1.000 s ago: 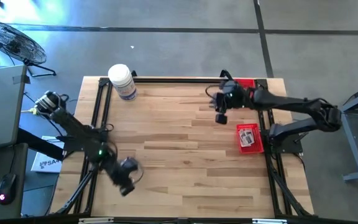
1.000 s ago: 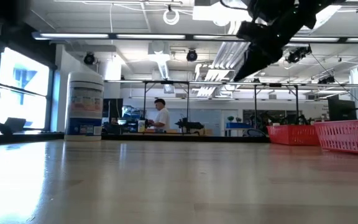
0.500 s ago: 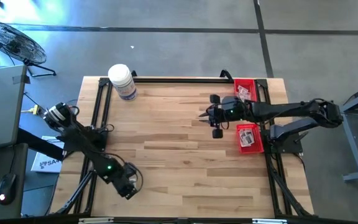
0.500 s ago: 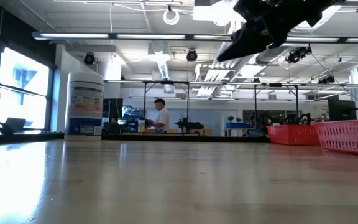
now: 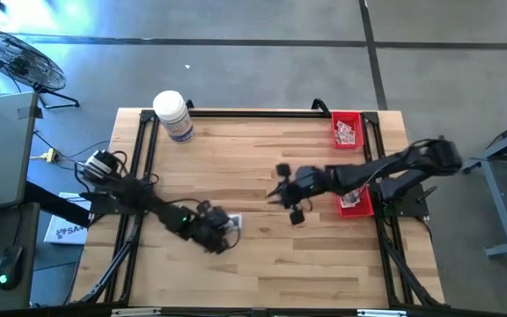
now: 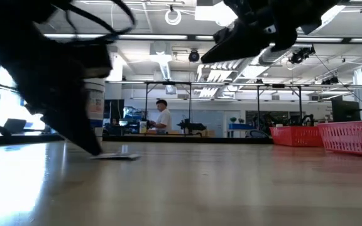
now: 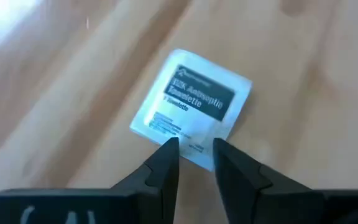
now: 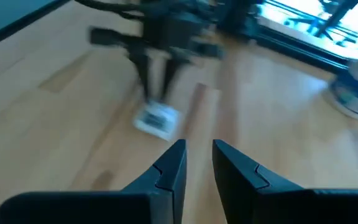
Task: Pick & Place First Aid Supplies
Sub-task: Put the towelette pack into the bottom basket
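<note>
From above, the left gripper (image 5: 227, 231) sat low over the middle of the table (image 5: 253, 264), its tips at a small white packet (image 5: 234, 224) lying flat on the wood. The right gripper (image 5: 277, 195) hung a little further along, near the packet but apart from it, reaching in from the side of two red baskets. The near basket (image 5: 359, 208) and the far basket (image 5: 345, 117) both held more packets. A white jar (image 5: 173, 115) stood at the far left corner.

At table height, the left arm (image 6: 55, 88) filled the left side as a dark mass, coming down to the packet (image 6: 119, 156), which lay flat on the board. The right gripper (image 6: 215, 53) was up in the air, well clear of the table. The baskets (image 6: 351, 138) showed at the right edge. A person (image 6: 163, 117) stood far back in the room.

Through the left wrist camera, the packet (image 7: 191, 109) lay flat with dark print facing up. The two fingers (image 7: 166, 163) stood a narrow gap apart at its near edge, not clamped on it; whether they touched it I couldn't tell.

Through the right wrist camera, its own fingers (image 8: 173, 163) were parted by a small gap with nothing between them. Beyond them the left gripper (image 8: 156, 93) pointed down at the packet (image 8: 156, 119), and the jar (image 8: 356, 93) was off at the edge.
</note>
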{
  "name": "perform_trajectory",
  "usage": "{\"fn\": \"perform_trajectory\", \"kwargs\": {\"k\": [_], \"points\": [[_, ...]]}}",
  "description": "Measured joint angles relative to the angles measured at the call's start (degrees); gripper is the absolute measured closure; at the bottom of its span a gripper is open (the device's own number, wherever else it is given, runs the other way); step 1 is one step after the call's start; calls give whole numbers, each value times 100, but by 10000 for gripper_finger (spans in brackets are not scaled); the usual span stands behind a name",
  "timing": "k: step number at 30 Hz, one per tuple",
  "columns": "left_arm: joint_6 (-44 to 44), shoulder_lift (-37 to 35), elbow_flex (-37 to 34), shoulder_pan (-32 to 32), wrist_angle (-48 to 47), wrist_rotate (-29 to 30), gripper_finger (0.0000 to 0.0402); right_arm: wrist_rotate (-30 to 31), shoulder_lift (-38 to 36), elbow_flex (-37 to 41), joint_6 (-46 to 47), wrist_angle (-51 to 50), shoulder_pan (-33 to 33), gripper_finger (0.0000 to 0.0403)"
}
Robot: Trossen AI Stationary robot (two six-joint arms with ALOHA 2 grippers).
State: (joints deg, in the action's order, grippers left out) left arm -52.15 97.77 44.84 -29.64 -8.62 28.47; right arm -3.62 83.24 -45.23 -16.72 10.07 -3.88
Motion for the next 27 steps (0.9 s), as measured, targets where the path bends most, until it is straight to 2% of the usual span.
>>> {"fn": "perform_trajectory", "kwargs": {"k": [6,11,14,18,22,27], "points": [[779,353,26,829,798,-139,305,13,1320,-37,-20,904,-330,317],[1422,283,-7,952,1297,-236,305,66,2191,-578,-260,811,-389,267],[1512,216,0,947,1265,-240,305,63,2598,-991,-594,583,-393,243],[1482,223,0,946,1222,-242,305,5,3052,-1413,-1063,95,-321,234],[1443,217,0,943,1186,-118,305,-15,3328,-1611,-1165,111,-225,235],[1565,-33,0,941,899,-43,305,-199,3439,-1664,-509,3,-14,235]]}}
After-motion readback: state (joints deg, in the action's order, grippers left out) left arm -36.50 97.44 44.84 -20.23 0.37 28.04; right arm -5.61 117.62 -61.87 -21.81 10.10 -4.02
